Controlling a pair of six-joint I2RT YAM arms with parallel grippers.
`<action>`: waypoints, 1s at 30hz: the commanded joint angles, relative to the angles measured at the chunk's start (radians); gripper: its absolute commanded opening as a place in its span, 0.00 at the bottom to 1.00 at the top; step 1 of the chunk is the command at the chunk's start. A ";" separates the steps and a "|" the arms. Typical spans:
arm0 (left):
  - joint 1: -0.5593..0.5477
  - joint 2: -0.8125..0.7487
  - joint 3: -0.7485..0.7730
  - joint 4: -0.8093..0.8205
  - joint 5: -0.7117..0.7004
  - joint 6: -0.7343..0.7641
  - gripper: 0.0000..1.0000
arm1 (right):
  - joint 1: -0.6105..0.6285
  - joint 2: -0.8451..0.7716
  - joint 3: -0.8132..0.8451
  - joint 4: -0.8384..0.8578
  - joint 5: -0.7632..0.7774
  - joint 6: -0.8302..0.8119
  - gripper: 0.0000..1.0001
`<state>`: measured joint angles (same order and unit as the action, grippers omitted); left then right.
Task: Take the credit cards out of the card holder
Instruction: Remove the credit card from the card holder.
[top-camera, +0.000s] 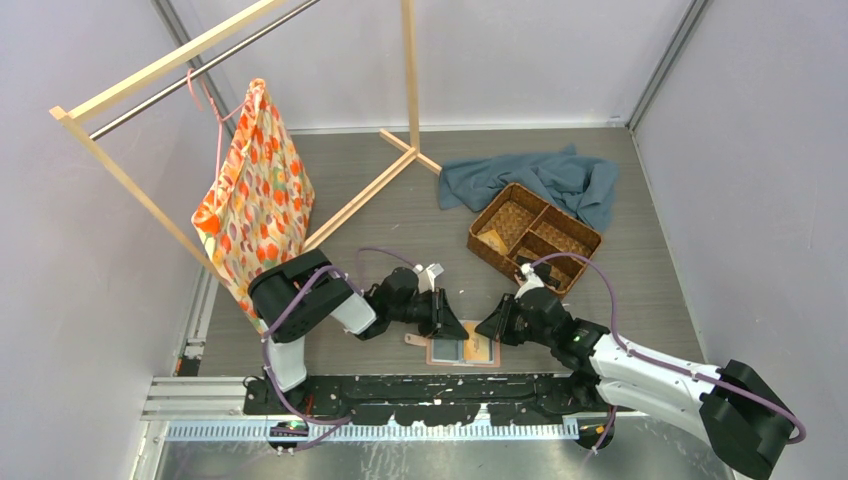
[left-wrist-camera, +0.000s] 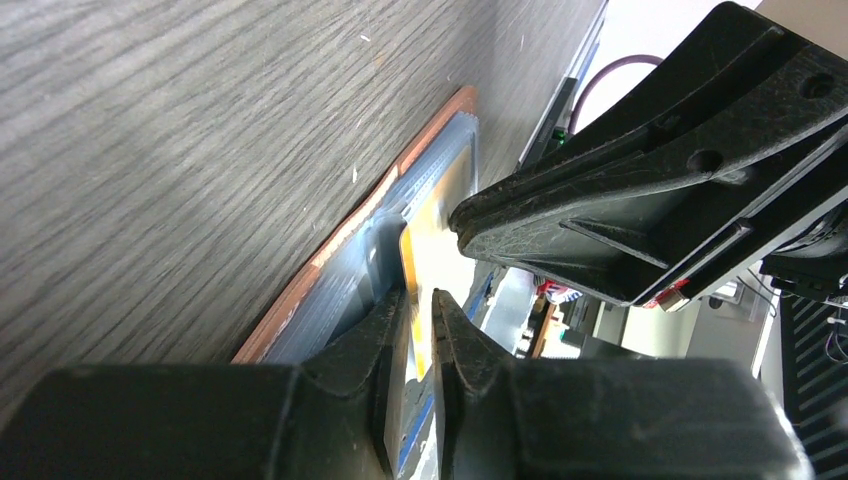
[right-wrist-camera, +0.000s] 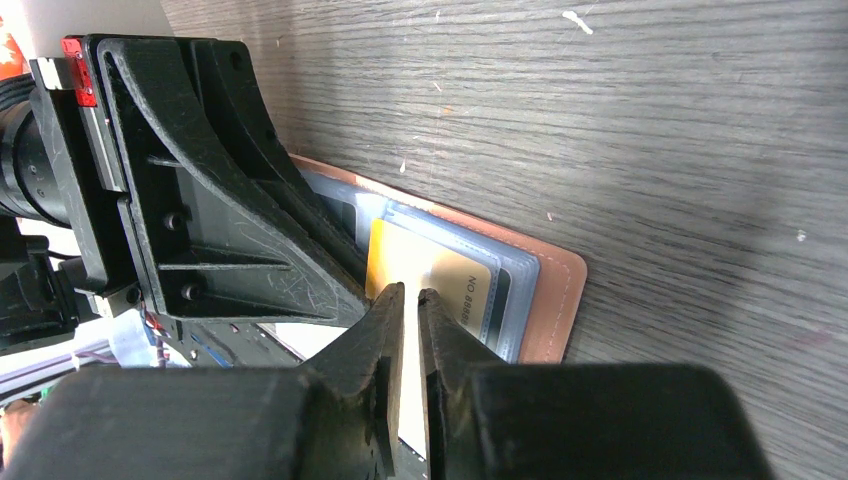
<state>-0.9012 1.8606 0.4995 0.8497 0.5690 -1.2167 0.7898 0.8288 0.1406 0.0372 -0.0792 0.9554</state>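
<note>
Grey wood-grain table (top-camera: 400, 200), near edge: the pink card holder (top-camera: 462, 347) lies open, a gold credit card (right-wrist-camera: 430, 270) partly out, pinched by the right gripper (right-wrist-camera: 410, 295), the left gripper (left-wrist-camera: 420, 300) barely parted alongside, its grip unclear; removal looks unfinished.

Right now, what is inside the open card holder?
A tan-gold card shows among the card holder's clear slots. The left hand covers only part of the other half; cards beneath cannot be seen.

card holder (top-camera: 462, 350) flat on table (top-camera: 400, 205), basket (top-camera: 488, 257) behind, to right
</note>
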 joint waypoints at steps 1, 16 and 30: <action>-0.003 0.025 -0.031 -0.011 -0.031 0.019 0.16 | 0.000 -0.001 -0.019 -0.025 0.028 -0.002 0.16; -0.002 0.015 -0.059 0.033 -0.051 0.000 0.00 | 0.000 0.016 -0.023 -0.011 0.028 0.001 0.16; -0.002 0.046 -0.106 0.103 -0.057 -0.023 0.00 | -0.001 -0.060 -0.007 -0.096 0.030 0.008 0.16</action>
<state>-0.9012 1.8748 0.4278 0.9836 0.5323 -1.2587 0.7898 0.7906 0.1341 0.0071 -0.0757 0.9676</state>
